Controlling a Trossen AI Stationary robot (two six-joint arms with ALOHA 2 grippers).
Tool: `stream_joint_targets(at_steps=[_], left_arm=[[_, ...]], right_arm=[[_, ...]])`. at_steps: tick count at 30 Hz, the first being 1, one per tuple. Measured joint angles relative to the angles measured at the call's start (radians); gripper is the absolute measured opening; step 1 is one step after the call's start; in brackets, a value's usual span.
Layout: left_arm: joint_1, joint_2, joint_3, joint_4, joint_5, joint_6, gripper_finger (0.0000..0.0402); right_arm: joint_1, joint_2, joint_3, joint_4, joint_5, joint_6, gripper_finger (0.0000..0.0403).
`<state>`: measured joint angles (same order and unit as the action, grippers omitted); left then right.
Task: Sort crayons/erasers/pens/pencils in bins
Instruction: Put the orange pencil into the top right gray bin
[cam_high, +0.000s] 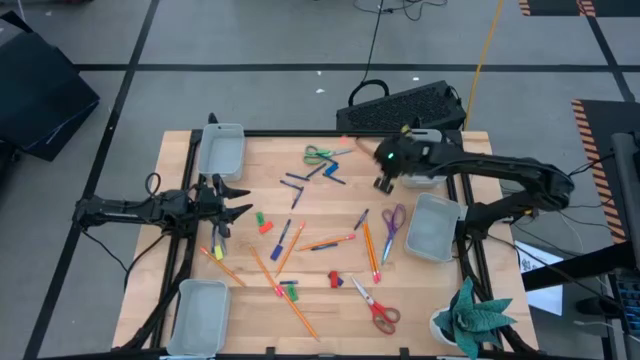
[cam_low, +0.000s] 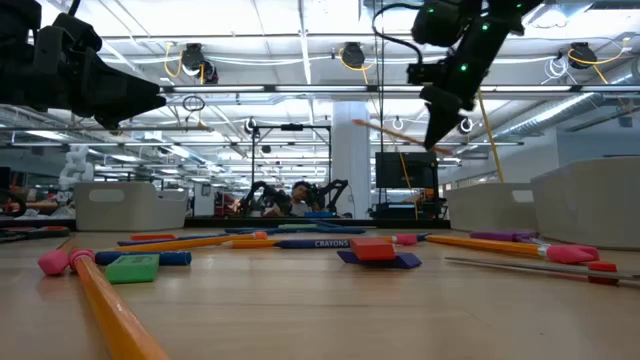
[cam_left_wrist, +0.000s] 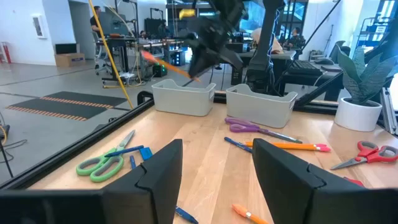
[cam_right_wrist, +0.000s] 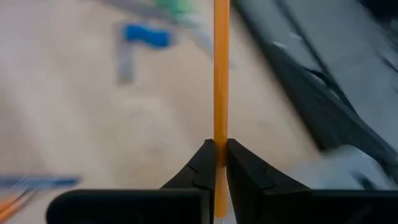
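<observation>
The right gripper has its jaws clamped on a long thin orange pencil, held in the air above the wooden worktop at about two o'clock, beside a translucent grey-white plastic bin. The left gripper hovers at nine o'clock, jaws spread and empty. A dark blue stick lying flat reads "CRAYONS".

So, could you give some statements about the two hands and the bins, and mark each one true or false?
1. The right hand is shut on a pencil. True.
2. The left hand holds a pen. False: its fingers are open and hold nothing.
3. The red scissors lie inside a bin. False: they lie on the table, near the plant.
4. The held pencil is raised off the table. True.
5. The green scissors are in the right hand. False: they lie on the table.
</observation>
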<state>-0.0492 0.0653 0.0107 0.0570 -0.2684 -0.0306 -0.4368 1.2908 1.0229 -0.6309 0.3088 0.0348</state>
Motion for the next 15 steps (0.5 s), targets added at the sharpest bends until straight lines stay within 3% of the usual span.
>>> stream_joint_targets(at_steps=[6,11,15], left_arm=[[0.000,0.000,0.000,0.000,0.000,0.000,0.0198],[0.000,0.000,0.000,0.000,0.000,0.000,0.0198],[0.000,0.000,0.000,0.000,0.000,0.000,0.0198]], right_arm=[[-0.193,-0.072,0.001,-0.118,0.084,0.149,0.0019],[-0.317,-0.049,0.001,-0.294,0.078,0.219,0.0020],[-0.365,-0.020,0.001,-0.365,0.005,0.234,0.0020]])
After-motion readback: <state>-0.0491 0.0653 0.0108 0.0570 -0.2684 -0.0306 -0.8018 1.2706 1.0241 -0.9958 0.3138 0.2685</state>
